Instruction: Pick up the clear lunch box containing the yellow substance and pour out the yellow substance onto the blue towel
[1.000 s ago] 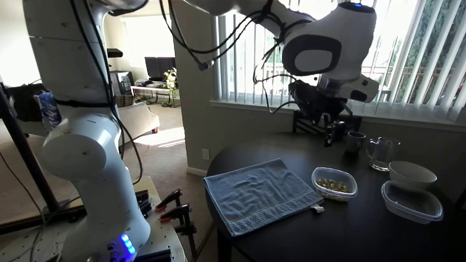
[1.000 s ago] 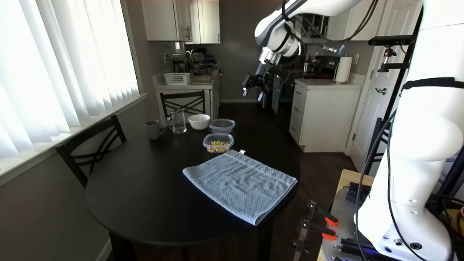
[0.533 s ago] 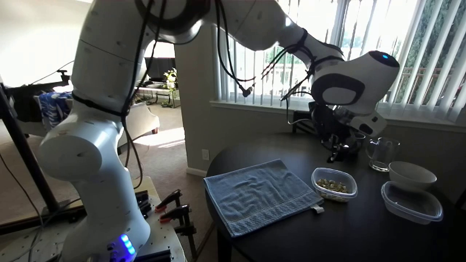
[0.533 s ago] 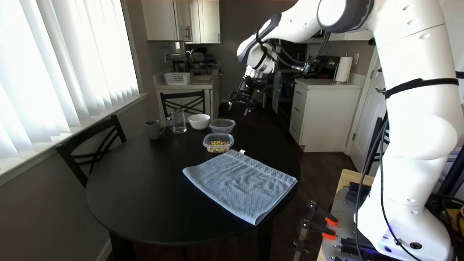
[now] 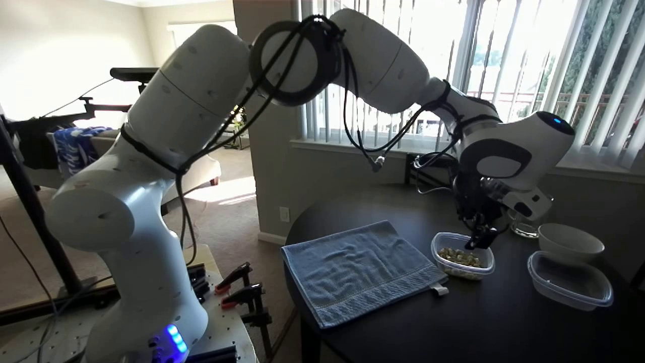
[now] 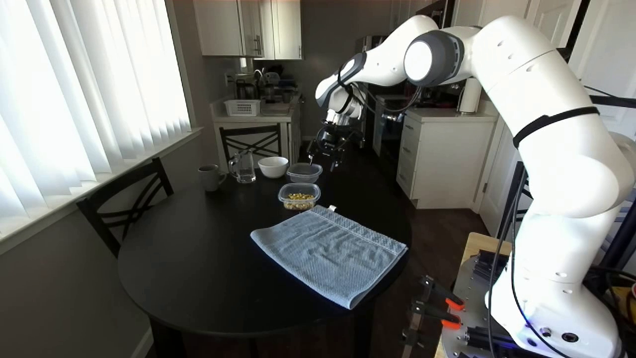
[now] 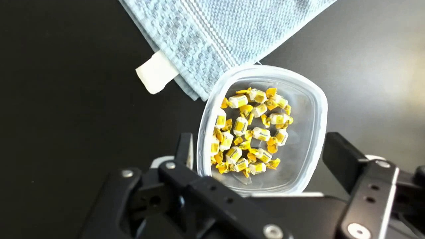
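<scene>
Foremost, the gripper [image 7: 261,153] is being held, jaws apart, near the clear lunch box [image 7: 300,132] of yellow-wrapped sweets [image 7: 240,126]. Beside the blue towel [image 6: 330,248], that box is being borne by the dark round table [image 6: 198,263]; beyond, blinds [image 6: 94,74] are being backlit.

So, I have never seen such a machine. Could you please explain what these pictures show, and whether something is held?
The machine is a white robot arm. Its black gripper is a two-fingered mechanical hand. The wide pictures come from two cameras outside the robot; the close one from a camera on its wrist. On the dark table lie a blue towel and a clear lunch box holding yellow-and-white wrapped pieces, probably sweets. There are also another clear container, a white bowl, a glass mug and a grey mug. Nothing is held: the gripper is open, and in the wrist view its fingers appear on either side of that box.
</scene>
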`<state>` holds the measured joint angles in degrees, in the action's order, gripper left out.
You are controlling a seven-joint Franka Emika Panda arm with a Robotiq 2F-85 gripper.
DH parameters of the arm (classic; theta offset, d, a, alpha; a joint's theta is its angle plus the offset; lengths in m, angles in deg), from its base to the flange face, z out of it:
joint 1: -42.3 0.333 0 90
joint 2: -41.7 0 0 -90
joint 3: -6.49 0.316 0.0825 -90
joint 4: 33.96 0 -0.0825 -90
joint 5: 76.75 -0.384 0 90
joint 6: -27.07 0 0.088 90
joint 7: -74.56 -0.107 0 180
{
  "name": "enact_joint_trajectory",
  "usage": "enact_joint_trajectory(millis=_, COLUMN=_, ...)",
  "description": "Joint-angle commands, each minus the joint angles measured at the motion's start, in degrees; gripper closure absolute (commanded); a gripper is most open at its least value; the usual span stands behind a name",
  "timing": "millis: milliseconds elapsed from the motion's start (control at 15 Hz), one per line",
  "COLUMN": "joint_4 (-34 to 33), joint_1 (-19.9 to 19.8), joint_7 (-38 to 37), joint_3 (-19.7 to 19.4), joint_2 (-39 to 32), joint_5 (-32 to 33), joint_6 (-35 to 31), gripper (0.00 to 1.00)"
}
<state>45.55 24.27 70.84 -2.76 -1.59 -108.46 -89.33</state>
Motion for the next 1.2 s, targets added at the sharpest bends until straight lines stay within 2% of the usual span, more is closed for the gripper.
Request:
enact_joint_trajectory(millis=0, joint_4=-8.3, joint_1=-0.9, joint_7=-5.5, joint_3=0.8, joint_2=-5.2, joint_5=6.0, joint_6=7.1, gripper=0.0)
enact_joint_trajectory(millis=67, joint_4=-3.9, joint_1=-1.3, joint_7=-3.3, joint_3=1.8, joint_2=-2.6, joint_5=4.5, joint_6=3.0, gripper=0.0)
enact_joint_trajectory(millis=267, joint_4=-7.0, joint_1=-1.3, joint_7=-4.5, joint_3=1.7, joint_2=-4.9, joint_5=6.2, joint_6=5.0, gripper=0.0)
enact_joint_trajectory(millis=667, joint_4=-7.8, joint_1=-1.2, joint_7=-4.9, joint_3=1.9, joint_2=-5.2, joint_5=6.2, joint_6=5.1, gripper=0.0)
enact_joint_trajectory(millis=1133, joint_4=-12.0, joint_1=-1.0, joint_7=-13.1, joint_3=1.9, joint_2=-11.1, joint_5=6.3, joint_6=6.8, gripper=0.0)
